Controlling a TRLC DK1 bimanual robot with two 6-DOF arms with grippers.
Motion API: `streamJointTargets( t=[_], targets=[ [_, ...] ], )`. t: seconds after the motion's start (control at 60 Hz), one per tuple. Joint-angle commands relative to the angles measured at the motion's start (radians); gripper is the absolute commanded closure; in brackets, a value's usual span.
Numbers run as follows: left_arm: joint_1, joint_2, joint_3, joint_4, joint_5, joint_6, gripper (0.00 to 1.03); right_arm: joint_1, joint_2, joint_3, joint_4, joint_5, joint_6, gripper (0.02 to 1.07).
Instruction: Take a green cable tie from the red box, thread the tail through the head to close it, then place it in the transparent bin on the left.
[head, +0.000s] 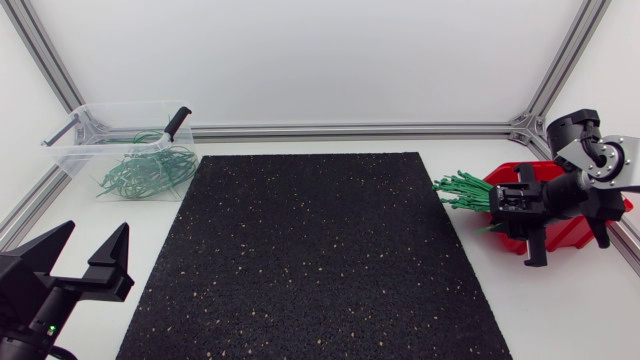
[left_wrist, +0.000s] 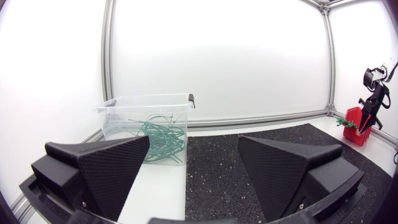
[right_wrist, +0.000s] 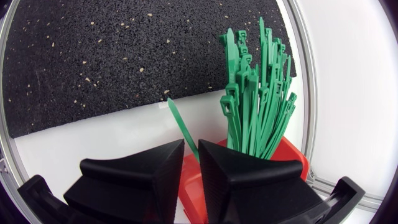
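Above the table, tilted right end effector pinches green cable tie.

The black rubber mat carried pale tan flecks over a plain white surface. Bright green plastic cable ties rose from a red plastic box. The transparent plastic bin had a black clip. The left gripper and right gripper were matte black.

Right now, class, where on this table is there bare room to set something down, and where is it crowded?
Bare: the black mat between the transparent bin and the red box, and the white tabletop between that bin and the open left gripper. Crowded: the red box, bristling with green cable ties, the right gripper shut on one tie.
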Motion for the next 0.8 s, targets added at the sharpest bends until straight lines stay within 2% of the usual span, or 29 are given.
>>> streamJointTargets(
  t=[0.0, 0.317, 0.783],
  targets=[
    [-0.008, -0.007, -0.041, -0.015, 0.006, -0.012, 0.04, 0.003, -0.013, -0.026, 0.006, 0.004, -0.047, 0.83],
    [-0.008, -0.007, -0.041, -0.015, 0.006, -0.012, 0.04, 0.029, -0.047, -0.066, 0.065, 0.059, -0.176, 0.83],
    [-0.009, -0.007, -0.041, -0.013, 0.006, -0.012, 0.04, 0.049, -0.087, -0.037, 0.021, 0.092, -0.183, 0.86]
  ],
)
